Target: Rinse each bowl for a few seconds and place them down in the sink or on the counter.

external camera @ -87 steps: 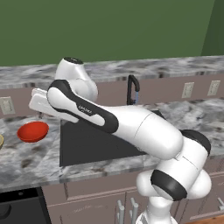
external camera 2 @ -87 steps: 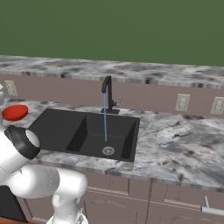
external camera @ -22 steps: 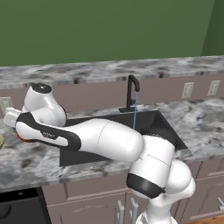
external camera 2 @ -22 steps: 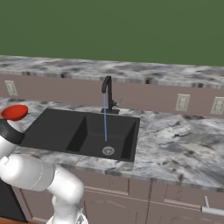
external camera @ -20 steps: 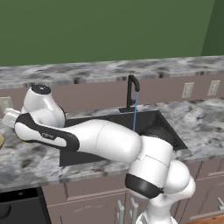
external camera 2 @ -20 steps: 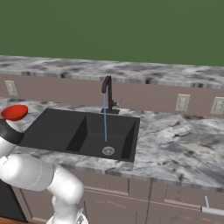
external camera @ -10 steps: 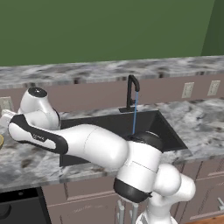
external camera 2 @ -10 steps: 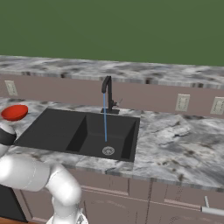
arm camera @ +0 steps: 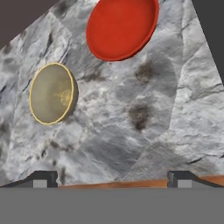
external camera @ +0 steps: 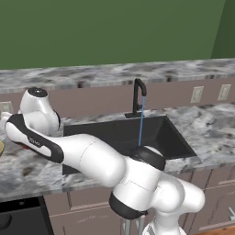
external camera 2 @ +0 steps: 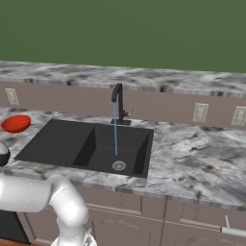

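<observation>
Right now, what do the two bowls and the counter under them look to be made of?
Red bowl: glossy, probably glazed ceramic or plastic; smooth, evenly bright colour. Tan bowl: duller speckled inside with a paler rim, stoneware-like, though uncertain. Counter: grey-and-white veined, mottled surface, looks like polished marble or granite.

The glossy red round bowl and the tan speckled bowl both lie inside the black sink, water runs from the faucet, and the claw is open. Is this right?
Not quite: the glossy red round bowl and the tan speckled bowl lie on the grey marbled stone counter, as the hand view shows. The rest is right.
</observation>
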Available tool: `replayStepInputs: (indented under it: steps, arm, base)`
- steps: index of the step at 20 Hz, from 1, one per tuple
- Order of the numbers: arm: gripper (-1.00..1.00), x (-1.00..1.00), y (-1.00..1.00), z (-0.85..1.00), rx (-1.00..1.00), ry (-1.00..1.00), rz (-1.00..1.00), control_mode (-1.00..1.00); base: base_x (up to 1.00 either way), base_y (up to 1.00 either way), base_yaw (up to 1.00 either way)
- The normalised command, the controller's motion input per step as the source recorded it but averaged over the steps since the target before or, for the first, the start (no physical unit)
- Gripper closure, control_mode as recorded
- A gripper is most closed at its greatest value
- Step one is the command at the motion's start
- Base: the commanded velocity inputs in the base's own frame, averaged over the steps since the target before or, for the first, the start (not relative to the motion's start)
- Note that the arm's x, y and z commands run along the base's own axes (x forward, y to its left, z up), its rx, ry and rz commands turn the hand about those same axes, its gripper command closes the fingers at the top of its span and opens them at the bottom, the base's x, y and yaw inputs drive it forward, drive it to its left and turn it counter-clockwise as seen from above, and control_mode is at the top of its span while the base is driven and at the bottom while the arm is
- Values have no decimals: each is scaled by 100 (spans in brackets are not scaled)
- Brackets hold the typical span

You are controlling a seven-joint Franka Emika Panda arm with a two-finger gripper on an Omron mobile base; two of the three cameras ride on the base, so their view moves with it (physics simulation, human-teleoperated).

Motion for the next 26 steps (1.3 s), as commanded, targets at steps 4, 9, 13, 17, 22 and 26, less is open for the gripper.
replayStepInputs:
  steps: [4,9,13,17,22,26]
  arm:
    - [-100,0,-9,4,-1,8,-1,-100]
    - [-100,0,-11,4,0,10,-2,-100]
    - [-100,0,-13,6,-1,9,-3,-100]
    - [-100,0,-14,4,-1,5,-4,-100]
    - [-100,0,-12,2,0,6,-5,-100]
    - [-100,-2,-6,11,0,8,-4,-100]
  base:
    - [0,0,0]
    - [0,0,0]
    - [0,0,0]
    - [0,0,0]
    - [0,0,0]
    - [0,0,0]
